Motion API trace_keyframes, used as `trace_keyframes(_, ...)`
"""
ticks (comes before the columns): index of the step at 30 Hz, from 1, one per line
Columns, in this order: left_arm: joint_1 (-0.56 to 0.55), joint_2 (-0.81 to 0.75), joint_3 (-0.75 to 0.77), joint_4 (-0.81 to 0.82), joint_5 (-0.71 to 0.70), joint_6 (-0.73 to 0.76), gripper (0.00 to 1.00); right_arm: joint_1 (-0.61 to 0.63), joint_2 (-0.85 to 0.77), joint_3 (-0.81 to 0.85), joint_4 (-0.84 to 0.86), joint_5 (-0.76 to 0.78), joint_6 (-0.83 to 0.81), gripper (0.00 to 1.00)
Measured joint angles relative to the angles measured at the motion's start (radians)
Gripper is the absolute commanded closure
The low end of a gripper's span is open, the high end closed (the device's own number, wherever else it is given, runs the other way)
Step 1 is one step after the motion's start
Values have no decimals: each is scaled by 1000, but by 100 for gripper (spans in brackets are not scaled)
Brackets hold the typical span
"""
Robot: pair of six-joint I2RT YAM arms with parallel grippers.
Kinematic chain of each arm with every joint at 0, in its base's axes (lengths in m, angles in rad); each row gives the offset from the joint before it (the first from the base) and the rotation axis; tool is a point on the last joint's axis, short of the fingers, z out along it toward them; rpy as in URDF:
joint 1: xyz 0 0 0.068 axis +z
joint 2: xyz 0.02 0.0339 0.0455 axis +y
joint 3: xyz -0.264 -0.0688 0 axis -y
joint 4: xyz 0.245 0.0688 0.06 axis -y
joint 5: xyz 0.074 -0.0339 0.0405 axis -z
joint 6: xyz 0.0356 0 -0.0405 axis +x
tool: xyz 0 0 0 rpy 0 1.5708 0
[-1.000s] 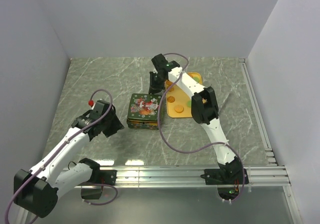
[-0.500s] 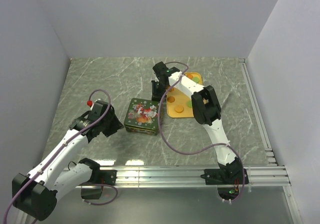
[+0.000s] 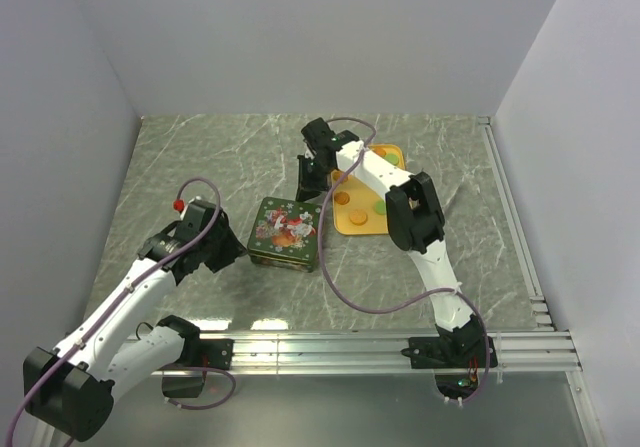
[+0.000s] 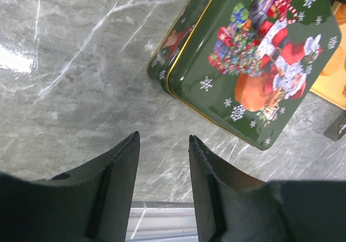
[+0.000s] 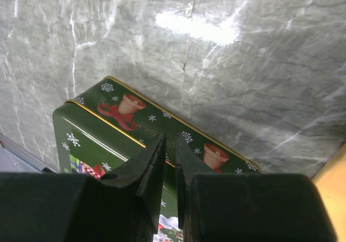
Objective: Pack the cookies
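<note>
A closed green Christmas tin [image 3: 286,232] lies on the marble table; it also shows in the left wrist view [image 4: 254,63] and the right wrist view [image 5: 97,144]. Right of it an orange tray [image 3: 364,229] holds a few round cookies, orange [image 3: 343,198] and green [image 3: 379,207]. One cookie [image 4: 334,62] shows at the right edge of the left wrist view. My right gripper [image 3: 306,184] [image 5: 168,139] is shut and empty, hovering over the tin's far wall. My left gripper [image 3: 232,257] [image 4: 164,136] is open and empty, just left of the tin.
Grey walls close in the table on the left, back and right. An aluminium rail [image 3: 380,347] runs along the near edge by the arm bases. A purple cable [image 3: 345,292] hangs from the right arm near the tin and tray.
The tin has slid a little toward the near left and turned slightly. The right gripper dipped toward the tin's far edge and then rose back. The left gripper stayed beside the tin.
</note>
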Motion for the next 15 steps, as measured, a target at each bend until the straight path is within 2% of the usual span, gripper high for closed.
trace_keyframes(3,0,8,15,5,1,5,58,3,-14,-24,12,0,2,82)
trace_keyframes(6,0,24,42,25,6,18,71,4,-43,-71,24,1,3,82)
trace_keyframes(9,0,57,79,47,16,40,98,4,-53,-92,29,1,3,83)
trace_keyframes(15,-2,142,163,120,53,89,99,5,-56,-112,39,0,3,83)
